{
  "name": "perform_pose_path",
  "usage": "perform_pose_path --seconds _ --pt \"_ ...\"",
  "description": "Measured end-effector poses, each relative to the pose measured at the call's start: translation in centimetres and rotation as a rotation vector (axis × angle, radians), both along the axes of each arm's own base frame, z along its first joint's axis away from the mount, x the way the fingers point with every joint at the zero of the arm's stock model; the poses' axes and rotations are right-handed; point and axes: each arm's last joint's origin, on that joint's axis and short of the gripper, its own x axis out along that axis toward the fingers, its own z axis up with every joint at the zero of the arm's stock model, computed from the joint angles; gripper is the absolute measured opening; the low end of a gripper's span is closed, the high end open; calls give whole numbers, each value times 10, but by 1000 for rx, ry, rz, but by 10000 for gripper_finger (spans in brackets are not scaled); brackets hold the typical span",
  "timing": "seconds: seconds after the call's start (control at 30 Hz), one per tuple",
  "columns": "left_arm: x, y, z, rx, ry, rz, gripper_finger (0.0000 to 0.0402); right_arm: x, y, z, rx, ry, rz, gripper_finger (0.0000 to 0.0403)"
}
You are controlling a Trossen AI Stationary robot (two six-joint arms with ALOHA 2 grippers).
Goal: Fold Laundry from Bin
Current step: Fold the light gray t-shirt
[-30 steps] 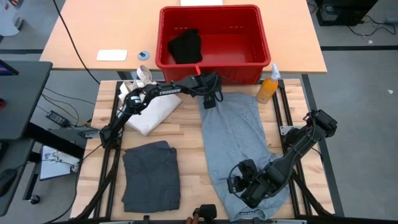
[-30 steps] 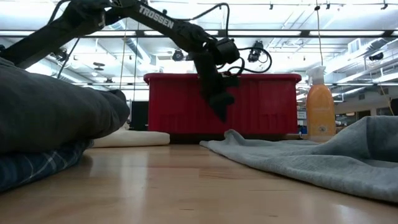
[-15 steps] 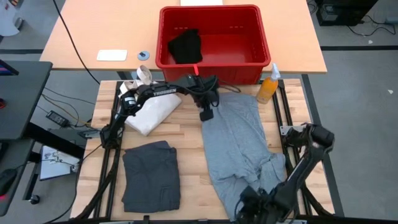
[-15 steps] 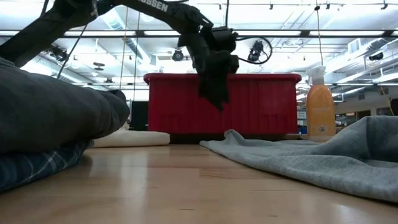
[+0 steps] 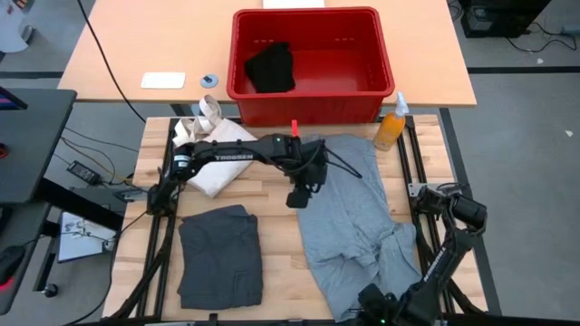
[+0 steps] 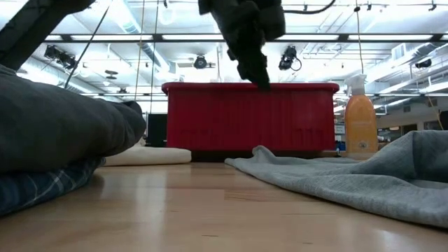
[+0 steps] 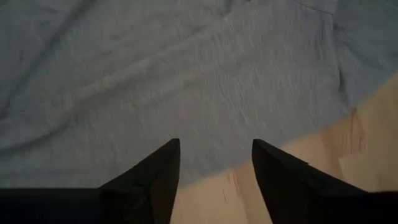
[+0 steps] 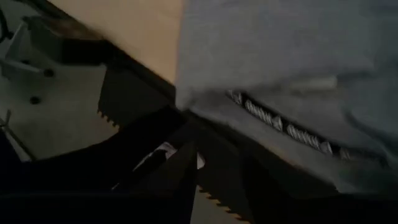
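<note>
A light grey garment [image 5: 349,213] lies spread on the wooden table, from in front of the red bin [image 5: 313,100] to the near edge. My left gripper [image 5: 299,195] hangs open above its left edge [image 7: 205,124], pointing steeply down, with nothing between its fingers; it also shows high up in the low view [image 6: 252,49]. My right gripper [image 5: 373,303] is low at the table's near edge, by the garment's near hem [image 8: 280,124]. A black piece [image 5: 270,68] lies inside the bin. A folded dark charcoal piece [image 5: 220,255] rests on the table at near left.
A cream-white tote bag [image 5: 222,158] lies at far left under the left arm. An orange spray bottle [image 5: 391,122] stands at the far right corner. Bare wood [image 5: 272,226] shows between the folded piece and the grey garment. A blue plaid layer [image 6: 42,187] shows under the charcoal piece.
My left gripper has risen and gone from the garment's far corner by the bin toward the near edge, along the garment's left edge. My right gripper has sunk and gone toward the near edge, to the garment's near hem. The garment's near right part now lies more bunched.
</note>
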Motion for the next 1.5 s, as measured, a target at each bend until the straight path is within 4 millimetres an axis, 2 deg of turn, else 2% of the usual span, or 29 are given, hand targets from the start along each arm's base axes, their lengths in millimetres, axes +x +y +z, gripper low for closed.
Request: perform_pose_path --seconds 0.2,0.27,0.33,0.4,0.47,0.57,0.7,0.8,0.93,1.13,1.23,1.4,1.5 --pt "-13 -5 21 -20 -23 -6 174 -11 8 5 34 31 45 125" --pt "-20 -14 31 -28 -54 -17 166 -12 4 16 57 26 45 125" --pt "-31 -24 36 -35 -98 -10 159 -12 -4 37 100 1 38 125" --pt "-49 -34 32 -26 -160 8 151 -11 -15 57 131 -22 20 125" --pt "-71 -44 20 -11 -234 48 145 -11 -25 73 145 -58 -7 125" --pt "-105 -52 -2 -9 -361 106 140 -9 -35 83 97 -146 -50 125" --pt "-134 -59 -33 -74 -409 166 139 -1 -41 73 55 -92 -70 127" --pt "-142 -63 -37 -122 -408 207 139 6 -48 63 79 14 -56 131" --pt "-144 -66 -41 -125 -376 204 139 11 -58 52 86 123 -13 143" --pt "-143 -66 -40 -130 -384 207 139 24 -70 45 14 164 272 178" --pt "-143 -66 -40 -139 -382 199 139 38 -80 41 -20 168 409 200" --pt "-145 -67 -41 -159 -360 193 139 58 -88 17 -104 186 708 223" --pt "-146 -70 -43 -194 -329 198 139 60 -91 2 -128 262 825 221"
